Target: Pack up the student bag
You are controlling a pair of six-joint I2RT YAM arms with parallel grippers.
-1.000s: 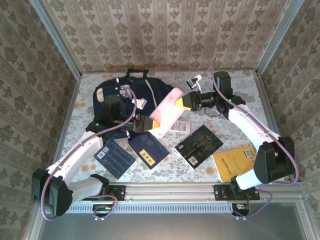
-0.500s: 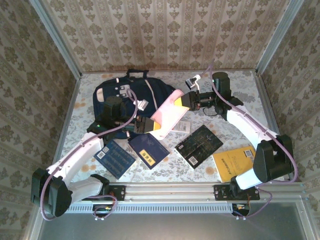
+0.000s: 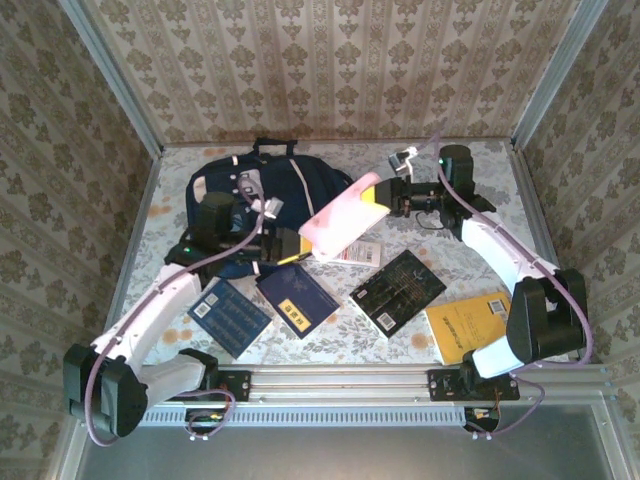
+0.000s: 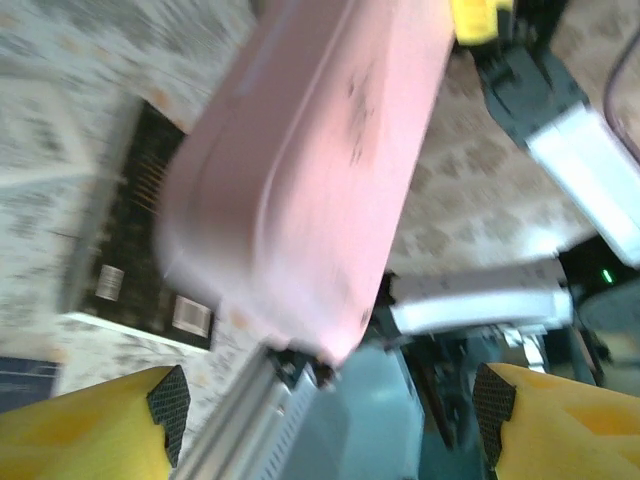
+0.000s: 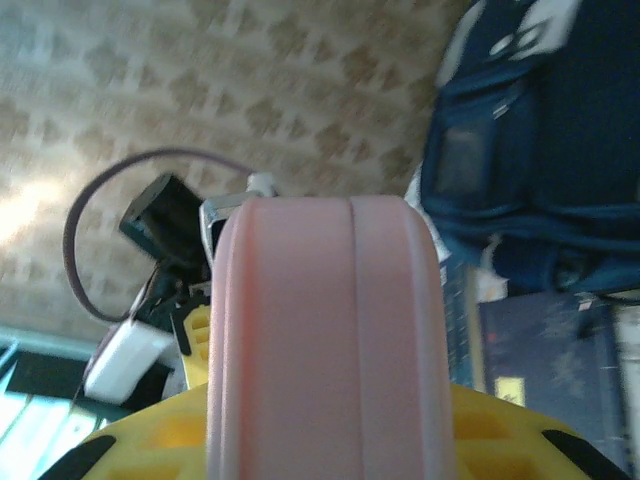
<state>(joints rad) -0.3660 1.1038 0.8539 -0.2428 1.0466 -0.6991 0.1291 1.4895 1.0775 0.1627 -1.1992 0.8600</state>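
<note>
The student bag (image 3: 262,188) is a navy backpack lying at the back left of the table; its blue front also shows in the right wrist view (image 5: 530,150). A pink oblong case (image 3: 343,217) hangs tilted in the air to the right of the bag. My right gripper (image 3: 380,198) is shut on its upper right end, and the case (image 5: 330,340) sits between the yellow jaws (image 5: 330,445). My left gripper (image 3: 290,246) is just below the lower end, open, jaws spread wide (image 4: 330,410), with the case (image 4: 310,170) out ahead of them, untouched.
Books lie flat along the front: two dark blue ones (image 3: 230,315) (image 3: 297,298), a black one (image 3: 397,290), a yellow one (image 3: 468,325) and a pale one (image 3: 362,252) under the case. Patterned walls close in the table on three sides.
My left gripper has opened and let go of the case's lower end. My right gripper has closed on the upper end and carried it slightly up and to the right.
</note>
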